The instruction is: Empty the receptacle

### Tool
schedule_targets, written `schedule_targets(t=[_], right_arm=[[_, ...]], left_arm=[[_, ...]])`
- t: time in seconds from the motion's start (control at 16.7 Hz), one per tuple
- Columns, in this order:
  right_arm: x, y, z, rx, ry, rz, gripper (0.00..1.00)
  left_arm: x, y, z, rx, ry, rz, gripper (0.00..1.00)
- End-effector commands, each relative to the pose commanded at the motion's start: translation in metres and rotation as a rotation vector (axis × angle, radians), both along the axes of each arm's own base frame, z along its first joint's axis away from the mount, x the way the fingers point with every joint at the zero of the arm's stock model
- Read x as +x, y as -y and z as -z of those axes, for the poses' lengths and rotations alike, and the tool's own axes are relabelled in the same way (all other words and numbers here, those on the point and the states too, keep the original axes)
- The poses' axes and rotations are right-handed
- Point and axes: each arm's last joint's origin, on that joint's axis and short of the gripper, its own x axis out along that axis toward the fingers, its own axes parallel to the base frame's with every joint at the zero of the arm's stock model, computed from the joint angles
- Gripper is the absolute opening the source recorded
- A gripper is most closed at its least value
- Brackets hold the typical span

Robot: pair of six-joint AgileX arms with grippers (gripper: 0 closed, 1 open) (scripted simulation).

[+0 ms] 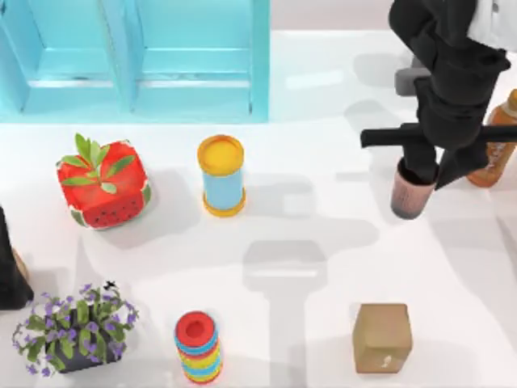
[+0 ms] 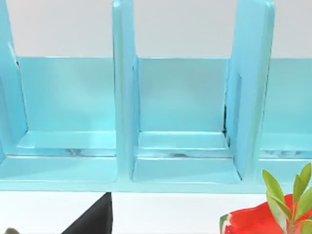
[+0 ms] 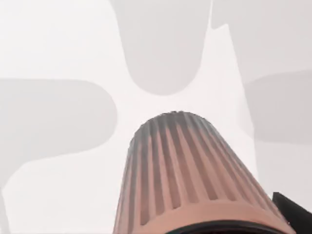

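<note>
Your right gripper (image 1: 420, 174) sits upper right in the top view, fingers clamped on the ribbed cup (image 1: 409, 194), which hangs tilted above the table (image 1: 323, 242). At far left your left arm (image 1: 10, 271) sits parked; its fingers can't be judged.

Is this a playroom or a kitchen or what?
Probably neither: it looks like a pretend computer-made white table for robot practice, with a blue shelf, a toy ring stack, and the right hand at a ribbed cup.
</note>
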Motion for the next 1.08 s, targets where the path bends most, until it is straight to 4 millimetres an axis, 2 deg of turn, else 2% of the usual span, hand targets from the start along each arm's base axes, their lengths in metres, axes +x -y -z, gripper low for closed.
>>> schedule_targets(t=[0.12,0.42,0.84,1.02,1.08], right_arm=[[-0.002,-0.006,0.0,0.007,0.012,0.013,0.0],[-0.001,-0.004,0.002,0.008,0.008,0.018,0.0],[-0.002,-0.008,0.044,0.008,0.013,0.013,0.0],[-0.002,-0.009,0.045,0.007,0.012,0.013,0.0],[-0.002,-0.009,0.045,0.007,0.012,0.013,0.08]], left_arm=[[0.0,0.0,0.0,0.0,0.0,0.0,1.0],[0.0,0.0,0.0,0.0,0.0,0.0,1.0],[0.0,0.0,0.0,0.0,0.0,0.0,1.0],[0.0,0.0,0.0,0.0,0.0,0.0,1.0],[0.0,0.0,0.0,0.0,0.0,0.0,1.0]])
